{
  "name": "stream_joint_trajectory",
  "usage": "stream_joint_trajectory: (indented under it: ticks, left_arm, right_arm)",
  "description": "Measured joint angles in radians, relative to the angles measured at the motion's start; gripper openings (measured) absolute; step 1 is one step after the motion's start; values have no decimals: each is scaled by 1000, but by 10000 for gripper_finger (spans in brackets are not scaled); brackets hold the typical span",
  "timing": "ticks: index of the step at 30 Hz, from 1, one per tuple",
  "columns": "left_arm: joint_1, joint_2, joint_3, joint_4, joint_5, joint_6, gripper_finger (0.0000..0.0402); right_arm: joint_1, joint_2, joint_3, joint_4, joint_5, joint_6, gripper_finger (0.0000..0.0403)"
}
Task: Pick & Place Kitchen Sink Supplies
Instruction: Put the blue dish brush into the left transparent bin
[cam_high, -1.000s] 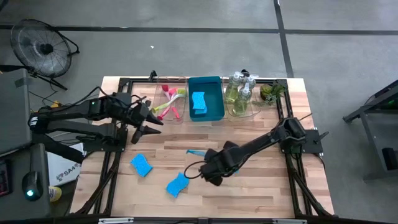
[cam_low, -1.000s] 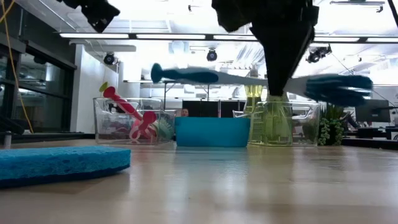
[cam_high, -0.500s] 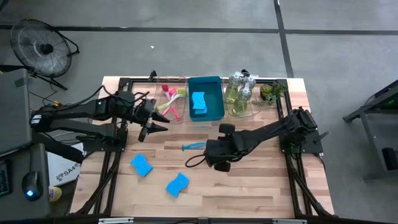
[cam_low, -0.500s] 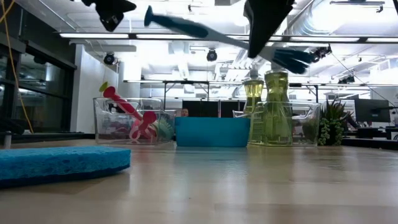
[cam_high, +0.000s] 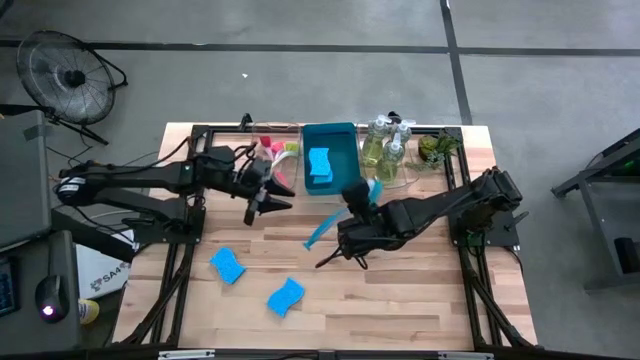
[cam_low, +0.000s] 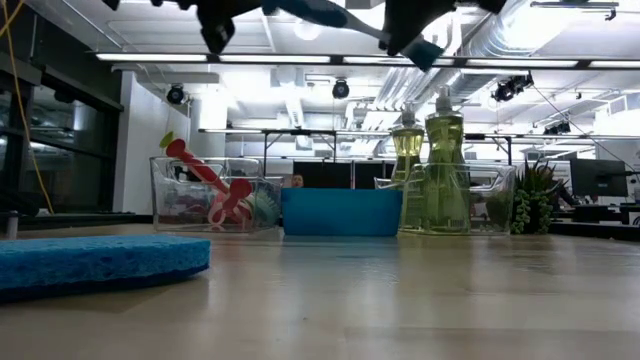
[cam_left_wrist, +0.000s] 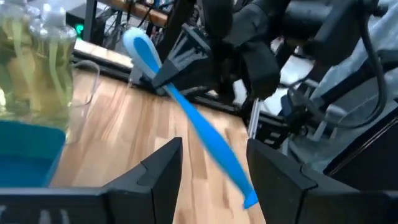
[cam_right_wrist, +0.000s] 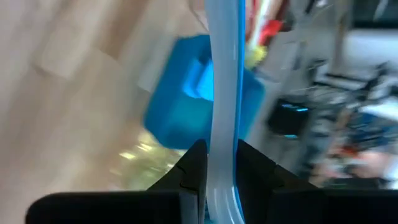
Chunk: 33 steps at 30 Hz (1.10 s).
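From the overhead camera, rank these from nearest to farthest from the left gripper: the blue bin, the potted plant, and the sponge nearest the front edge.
Measured from the left gripper:
1. Blue rectangular plastic bin, just to its right at the table's back.
2. Bright blue wavy-edged sponge, toward the front edge.
3. Small green potted plant, at the far back right corner.

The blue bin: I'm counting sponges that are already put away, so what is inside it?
Inside the blue bin the high view shows two blue sponges, one overlapping the other. The right gripper overlaps the bin's near right corner, so that corner is hidden.
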Motion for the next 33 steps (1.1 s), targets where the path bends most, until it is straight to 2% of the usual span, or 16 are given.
stream_joint_trajectory:
  ticks: [9, 15, 19, 24, 33]
  left_arm:
    - [0, 76, 0, 167, 4, -71, 176]
    - [0, 93, 1, 186, -2, -114, 176]
    - [0, 93, 1, 176, -54, -160, 179]
    - [1, 93, 1, 189, -94, -180, 201]
    - [0, 93, 1, 209, -53, -233, 281]
  right_arm:
    - [-14, 0, 0, 3, 213, -286, 51]
    - [-28, 0, 0, 18, 265, -428, 51]
    - [-28, 0, 0, 67, 326, -528, 51]
    - [-29, -14, 0, 219, 336, -683, 51]
    - [-29, -40, 0, 534, 294, -927, 51]
